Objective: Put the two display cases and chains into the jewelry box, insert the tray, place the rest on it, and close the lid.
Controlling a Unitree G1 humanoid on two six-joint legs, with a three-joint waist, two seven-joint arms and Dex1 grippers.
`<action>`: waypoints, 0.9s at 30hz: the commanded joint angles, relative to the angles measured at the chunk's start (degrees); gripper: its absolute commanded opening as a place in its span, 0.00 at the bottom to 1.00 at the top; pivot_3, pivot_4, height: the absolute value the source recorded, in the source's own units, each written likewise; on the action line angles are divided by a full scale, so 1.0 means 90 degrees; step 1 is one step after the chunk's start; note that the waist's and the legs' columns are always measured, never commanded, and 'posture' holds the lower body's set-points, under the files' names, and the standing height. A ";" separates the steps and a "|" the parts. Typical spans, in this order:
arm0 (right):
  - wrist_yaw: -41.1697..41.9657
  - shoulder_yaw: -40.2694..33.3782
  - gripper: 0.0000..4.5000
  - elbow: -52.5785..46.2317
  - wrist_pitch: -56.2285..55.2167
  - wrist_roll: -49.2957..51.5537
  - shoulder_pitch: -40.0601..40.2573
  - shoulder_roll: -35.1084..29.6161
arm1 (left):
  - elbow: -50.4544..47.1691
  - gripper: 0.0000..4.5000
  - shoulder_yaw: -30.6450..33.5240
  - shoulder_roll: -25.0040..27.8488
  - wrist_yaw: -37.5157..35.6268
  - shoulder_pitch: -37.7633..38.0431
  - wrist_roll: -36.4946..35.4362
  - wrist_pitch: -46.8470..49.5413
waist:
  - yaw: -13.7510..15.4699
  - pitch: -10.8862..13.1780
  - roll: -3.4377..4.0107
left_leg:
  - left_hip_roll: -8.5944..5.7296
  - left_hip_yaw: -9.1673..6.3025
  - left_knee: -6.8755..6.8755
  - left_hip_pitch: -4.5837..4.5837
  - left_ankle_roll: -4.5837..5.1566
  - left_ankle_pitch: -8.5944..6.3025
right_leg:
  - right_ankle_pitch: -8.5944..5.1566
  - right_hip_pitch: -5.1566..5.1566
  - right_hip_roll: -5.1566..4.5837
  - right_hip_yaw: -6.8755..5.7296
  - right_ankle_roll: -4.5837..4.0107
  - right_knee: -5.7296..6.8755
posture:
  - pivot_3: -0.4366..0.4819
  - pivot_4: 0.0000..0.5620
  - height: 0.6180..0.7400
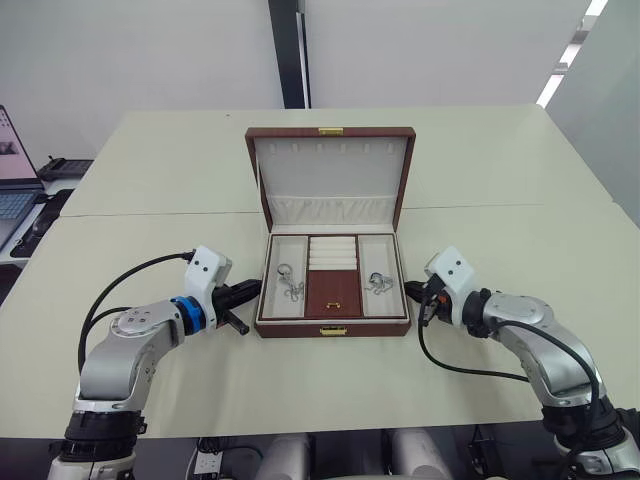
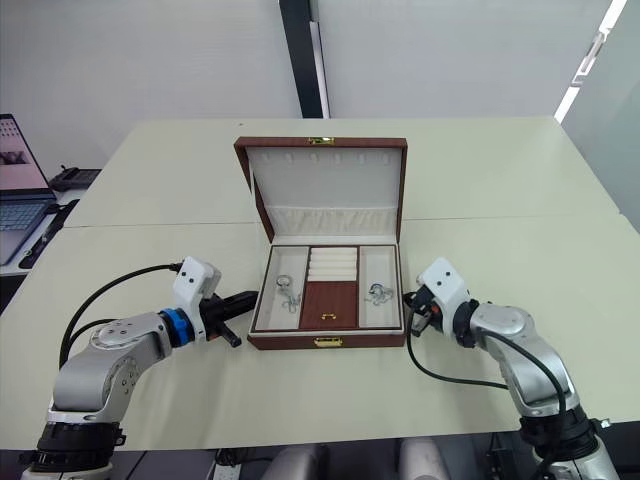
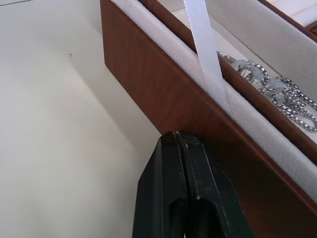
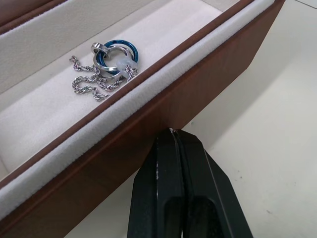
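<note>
Now both grippers, left gripper (image 1: 243, 306) and right gripper (image 1: 414, 291), sit clenched empty at the jewelry box's (image 1: 333, 328) nine and three o'clock; closing the lid (image 1: 330, 170) seems next.

You cannot see all of the laptop (image 1: 12, 170), cut by the frame edge, and the chains (image 1: 290, 282) in the jewelry box (image 1: 332, 240) are too small to tell apart link by link in the two eye views.
</note>
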 commanded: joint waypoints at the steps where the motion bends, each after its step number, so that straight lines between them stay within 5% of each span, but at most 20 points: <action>1: -0.0087 -0.0100 0.01 -0.0325 -0.0061 0.0131 0.0046 -0.0032 | -0.0039 0.00 0.0103 0.0000 -0.0038 0.0074 -0.0127 -0.0181 | 0.0000 0.0000 0.0000 | 0.0000 0.0000 0.0000 0.0000 0.0000 0.0000 | 0.0000 0.0000 0.0000 0.0000 0.0000 0.0000 | 0.48 0.27 1.00; 14: -0.0746 -0.0668 0.01 -0.0353 -0.0332 0.0138 0.0400 -0.0079 | -0.0021 0.00 0.1234 0.0204 -0.0011 0.0782 -0.0369 -0.0819 | 0.0002 0.0000 0.0000 | 0.0003 0.0001 -0.0003 0.0000 0.0000 0.0000 | 0.0000 -0.0002 0.0001 0.0001 0.0000 -0.0001 | 0.48 0.27 1.00; 27: -0.0814 -0.0894 0.01 -0.0351 -0.2192 -0.0123 0.0696 -0.0243 | -0.2219 0.00 0.2324 0.0224 -0.1070 0.2724 -0.2069 -0.1032 | 0.0000 0.0001 0.0000 | 0.0015 0.0006 -0.0006 0.0001 0.0001 -0.0001 | 0.0000 0.0002 -0.0001 0.0008 0.0000 -0.0004 | 0.48 0.27 1.00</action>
